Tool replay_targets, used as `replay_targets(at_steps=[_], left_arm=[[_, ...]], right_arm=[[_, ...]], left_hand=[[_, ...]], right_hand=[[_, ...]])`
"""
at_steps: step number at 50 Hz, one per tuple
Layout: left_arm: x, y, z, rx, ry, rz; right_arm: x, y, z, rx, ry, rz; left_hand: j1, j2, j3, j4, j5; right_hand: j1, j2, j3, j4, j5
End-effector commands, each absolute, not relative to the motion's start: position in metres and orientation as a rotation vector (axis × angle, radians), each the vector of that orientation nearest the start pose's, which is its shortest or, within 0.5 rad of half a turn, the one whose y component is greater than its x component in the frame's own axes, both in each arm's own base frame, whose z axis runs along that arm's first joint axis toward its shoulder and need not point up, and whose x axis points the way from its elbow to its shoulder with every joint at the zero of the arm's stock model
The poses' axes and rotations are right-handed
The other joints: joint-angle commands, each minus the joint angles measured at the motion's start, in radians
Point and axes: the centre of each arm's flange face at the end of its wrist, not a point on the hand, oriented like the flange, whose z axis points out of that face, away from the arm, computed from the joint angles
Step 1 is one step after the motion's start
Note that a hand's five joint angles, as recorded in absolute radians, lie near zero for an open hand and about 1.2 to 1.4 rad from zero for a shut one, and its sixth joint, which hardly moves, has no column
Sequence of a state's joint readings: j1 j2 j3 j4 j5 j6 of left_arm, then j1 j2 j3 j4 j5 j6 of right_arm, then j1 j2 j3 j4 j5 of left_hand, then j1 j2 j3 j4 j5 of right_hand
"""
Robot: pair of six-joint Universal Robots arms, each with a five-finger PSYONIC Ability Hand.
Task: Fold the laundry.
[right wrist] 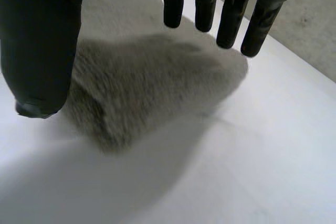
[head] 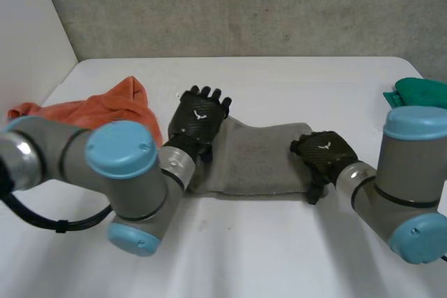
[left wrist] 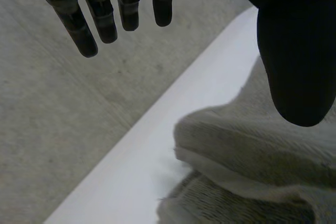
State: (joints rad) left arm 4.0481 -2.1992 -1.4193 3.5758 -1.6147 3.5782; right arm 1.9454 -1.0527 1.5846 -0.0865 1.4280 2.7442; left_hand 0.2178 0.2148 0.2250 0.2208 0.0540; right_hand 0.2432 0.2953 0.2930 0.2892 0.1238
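Observation:
A grey towel (head: 258, 158) lies folded in a flat band across the middle of the white table (head: 279, 256). My left hand (head: 199, 118) hovers over the towel's left end with straight fingers (left wrist: 86, 24) and holds nothing. In the left wrist view the towel's layered corner (left wrist: 252, 166) lies below the thumb. My right hand (head: 323, 153) is at the towel's right end. In the right wrist view its fingers (right wrist: 231, 14) are straight and spread above a rounded corner of the towel (right wrist: 152, 87), and they grip nothing.
A crumpled orange cloth (head: 105, 106) lies on the table behind my left arm. A green cloth (head: 419, 91) sits at the table's far right edge. The table's far edge (left wrist: 157, 145) runs just beyond the left hand.

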Motion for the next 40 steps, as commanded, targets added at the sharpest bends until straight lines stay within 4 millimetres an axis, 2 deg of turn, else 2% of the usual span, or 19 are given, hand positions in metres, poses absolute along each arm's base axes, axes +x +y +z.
replay_targets(at_steps=[1, 11, 15, 19, 23, 24, 27, 28, 34, 40], left_arm=[[-0.365, -0.269, 0.132, 1.209, 2.083, -2.161], [-0.351, -0.277, 0.130, 1.064, 2.071, -2.072], [-0.346, -0.275, 0.126, 1.066, 2.064, -2.014], [-0.339, -0.264, 0.116, 1.159, 2.042, -1.896], [-0.331, -0.256, 0.114, 1.213, 2.001, -1.825], [-0.329, -0.255, 0.114, 1.211, 1.998, -1.811], [-0.324, -0.252, 0.124, 1.178, 1.985, -1.812], [-0.322, -0.251, 0.133, 1.153, 1.978, -1.834], [-0.314, -0.240, 0.167, 1.101, 1.963, -1.918], [-0.306, -0.225, 0.200, 0.987, 2.010, -2.058]], right_arm=[[0.254, -0.280, 0.134, -1.053, 2.319, -1.680], [0.254, -0.279, 0.133, -1.038, 2.313, -1.677], [0.254, -0.279, 0.133, -1.040, 2.300, -1.673], [0.254, -0.279, 0.132, -1.041, 2.299, -1.672], [0.254, -0.279, 0.131, -1.041, 2.297, -1.671], [0.254, -0.279, 0.131, -1.044, 2.293, -1.672], [0.254, -0.276, 0.130, -1.066, 2.291, -1.668], [0.254, -0.276, 0.129, -1.068, 2.294, -1.665], [0.250, -0.267, 0.125, -1.136, 2.310, -1.634], [0.225, -0.268, 0.139, -1.248, 2.335, -1.712]], left_hand=[[0.016, 0.019, 0.009, 0.013, 0.005], [0.019, 0.022, 0.012, 0.016, 0.008], [0.013, 0.016, 0.006, 0.010, 0.003], [0.005, 0.007, -0.003, 0.001, -0.006], [0.002, 0.005, -0.006, -0.001, -0.009], [0.002, 0.005, -0.006, -0.001, -0.009], [-0.001, 0.002, -0.009, -0.004, -0.012], [-0.007, -0.004, -0.014, -0.010, -0.018], [-0.019, -0.016, -0.026, -0.022, -0.030], [-0.022, -0.019, -0.029, -0.025, -0.033]], right_hand=[[0.165, 0.113, 0.115, 0.119, 0.110], [0.168, 0.116, 0.118, 0.122, 0.112], [0.244, 0.192, 0.194, 0.198, 0.189], [0.385, 0.332, 0.335, 0.339, 0.329], [0.675, 0.623, 0.625, 0.629, 0.620], [0.841, 0.789, 0.791, 0.795, 0.786], [1.120, 1.068, 1.071, 1.074, 1.065], [1.153, 1.101, 1.103, 1.107, 1.098], [1.153, 1.101, 1.103, 1.107, 1.098], [1.153, 1.101, 1.103, 1.107, 1.098]])
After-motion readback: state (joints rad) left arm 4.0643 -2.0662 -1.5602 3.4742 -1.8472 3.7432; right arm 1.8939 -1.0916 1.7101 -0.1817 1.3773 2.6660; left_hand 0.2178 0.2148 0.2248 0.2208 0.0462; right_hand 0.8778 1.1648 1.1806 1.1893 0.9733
